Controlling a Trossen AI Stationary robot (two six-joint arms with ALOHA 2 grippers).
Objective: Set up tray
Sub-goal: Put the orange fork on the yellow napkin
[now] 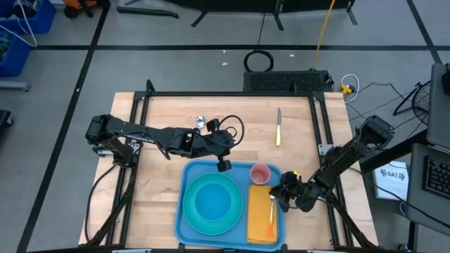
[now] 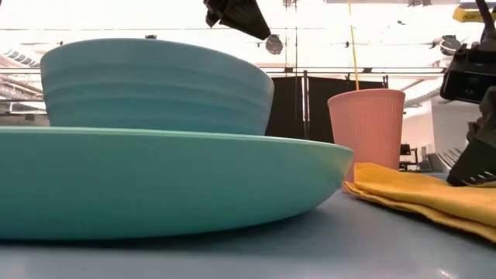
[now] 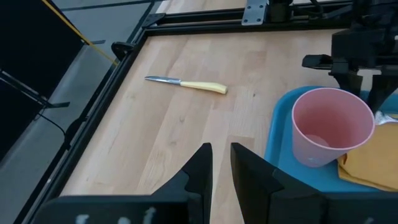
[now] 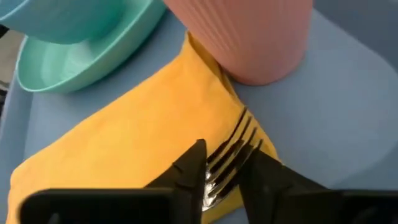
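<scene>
The blue tray (image 1: 188,176) lies at the table's near middle. On it stand a turquoise plate (image 1: 197,223) with a bowl (image 1: 211,200), a pink cup (image 1: 260,173) and an orange-yellow napkin (image 1: 259,218). A fork (image 4: 233,149) with an orange handle (image 1: 271,223) lies on the napkin. My right gripper (image 4: 224,168) is low over the napkin's far end, open, one finger on each side of the fork's head. My left gripper (image 1: 223,166) hovers over the tray's far rim, fingers a little apart (image 3: 221,165) with nothing between them.
A knife (image 1: 278,128) with a pale handle lies on the bare wood at the far right, clear of the tray. A small shiny object (image 1: 200,123) sits by the left arm. A dark frame rail (image 1: 232,94) borders the table.
</scene>
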